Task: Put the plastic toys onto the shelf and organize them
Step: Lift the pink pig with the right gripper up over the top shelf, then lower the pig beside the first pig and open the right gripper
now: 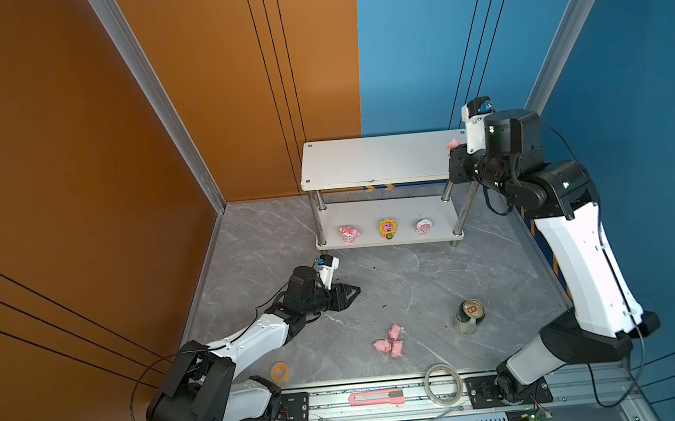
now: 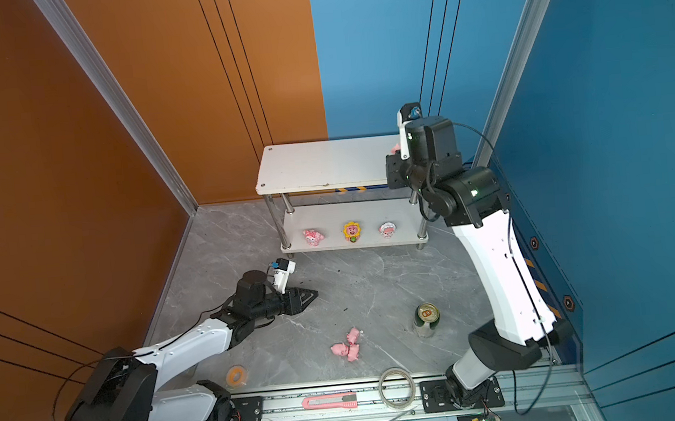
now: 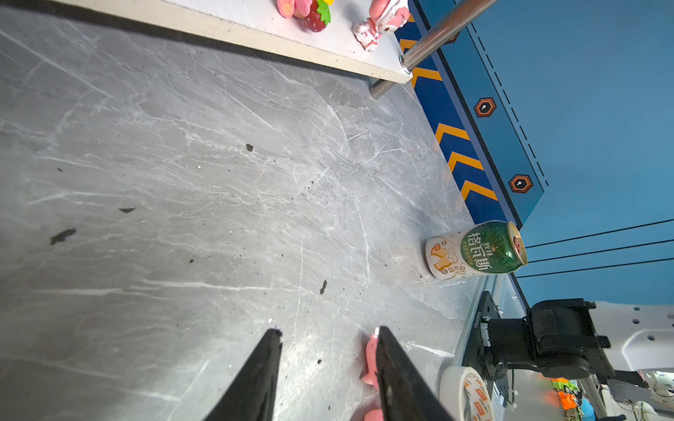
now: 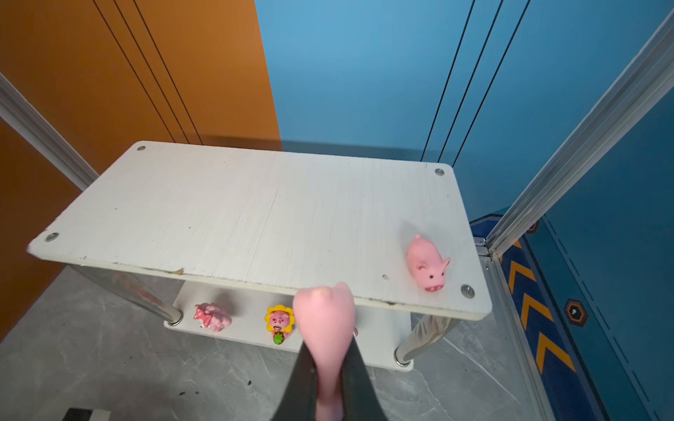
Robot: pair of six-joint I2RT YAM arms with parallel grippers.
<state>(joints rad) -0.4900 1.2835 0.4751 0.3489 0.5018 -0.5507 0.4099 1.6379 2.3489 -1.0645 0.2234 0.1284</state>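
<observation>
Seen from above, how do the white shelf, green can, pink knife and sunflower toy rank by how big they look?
In a top view:
1. shelf
2-3. pink knife and green can, unranked: knife longer, can bulkier
4. sunflower toy, though farther from the camera

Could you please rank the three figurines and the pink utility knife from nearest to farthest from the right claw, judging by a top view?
From the right claw, shut on a pig:
1. white-pink figurine, right end of the shelf's lower tier.
2. sunflower figurine, middle of that tier.
3. pink-white figurine, left end.
4. utility knife, on the front rail.
</observation>
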